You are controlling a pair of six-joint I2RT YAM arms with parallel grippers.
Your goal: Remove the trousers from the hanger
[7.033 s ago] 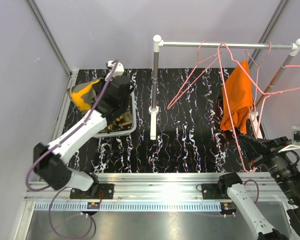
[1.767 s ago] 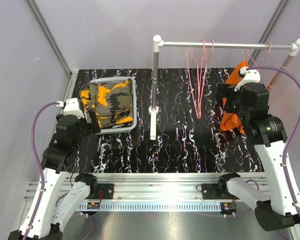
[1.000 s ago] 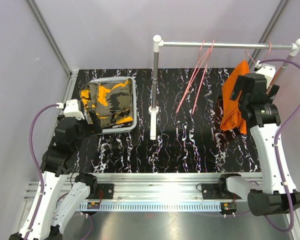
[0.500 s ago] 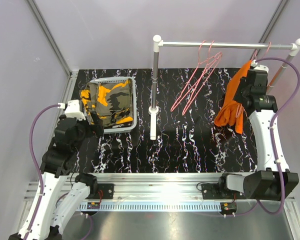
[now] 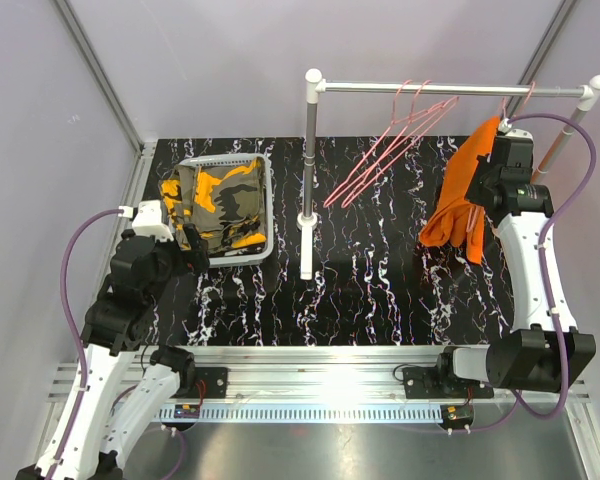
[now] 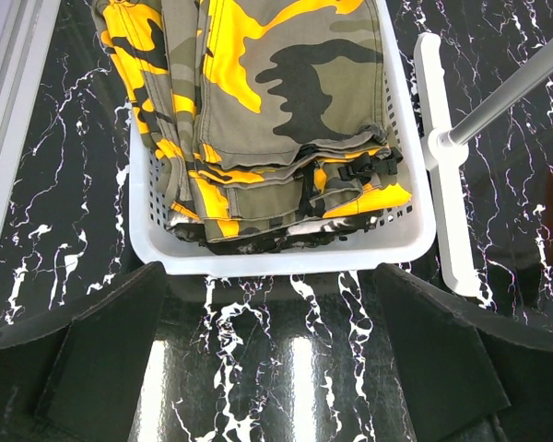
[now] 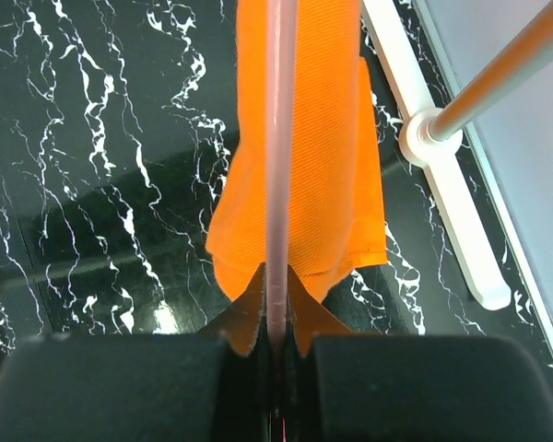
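Bright orange trousers [image 5: 458, 195] hang over a pink wire hanger [image 7: 276, 166] at the right end of the rack rail [image 5: 480, 90]. My right gripper [image 5: 500, 172] is up beside them, shut on the hanger's wire. In the right wrist view the wire runs straight into my shut right gripper [image 7: 276, 324], with the orange trousers [image 7: 323, 138] draped over both sides of it. Camouflage trousers [image 5: 220, 200] lie in the white basket [image 5: 265, 255]. My left gripper [image 6: 276, 368] hovers open just in front of the basket [image 6: 286, 260], nothing between its fingers [image 6: 101, 354].
Two empty pink hangers [image 5: 390, 140] hang tilted on the middle of the rail. The rack's left post [image 5: 307, 180] stands mid-table, and its right foot [image 7: 442, 175] lies to the right of the orange trousers. Grey walls close in the black marbled table [image 5: 380, 290].
My right gripper has shut on the hanger wire. The orange trousers have swung out to the left, and the empty hangers have swung left too. The left arm is still.
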